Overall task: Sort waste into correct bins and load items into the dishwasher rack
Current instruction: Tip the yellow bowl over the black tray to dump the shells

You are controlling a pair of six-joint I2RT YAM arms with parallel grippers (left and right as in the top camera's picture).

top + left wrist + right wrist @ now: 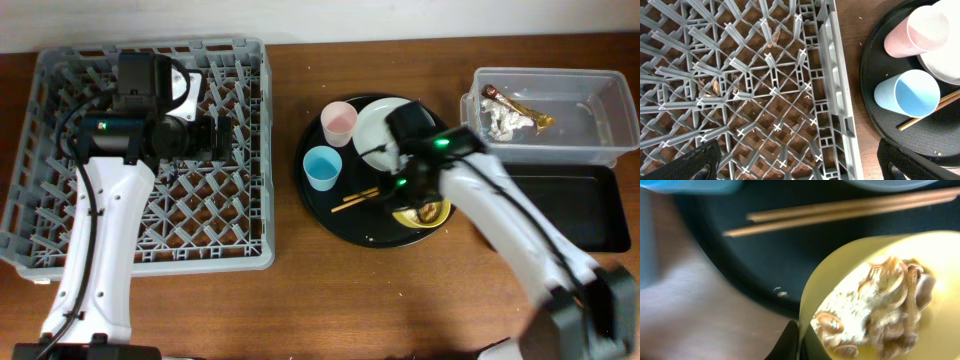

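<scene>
The bowl (pixel 847 275), full of scraps (pixel 880 305) at 5 o'clock on the round tray (pixel 365 228), was pinched at its rim by the closed right hand (pixel 799 341), so a tilt or slip might have spilled crumbs onto the table (pixel 300 300).

Grey grid-patterned dishwasher rack (pixel 150 262), brown wood-grain table (pixel 400 300); round black tray (pixel 345 228), pale pink cup (pixel 339 122), light blue cup (pixel 322 168), pale grey plate (pixel 372 125), tan wooden chopsticks (pixel 840 212); yellow bowl (pixel 840 275), pale tan scraps (pixel 880 305); clear tub (pixel 610 120), white tissue (pixel 505 125), gold-and-brown wrapper (pixel 520 108); flat black tray (pixel 580 205)
</scene>
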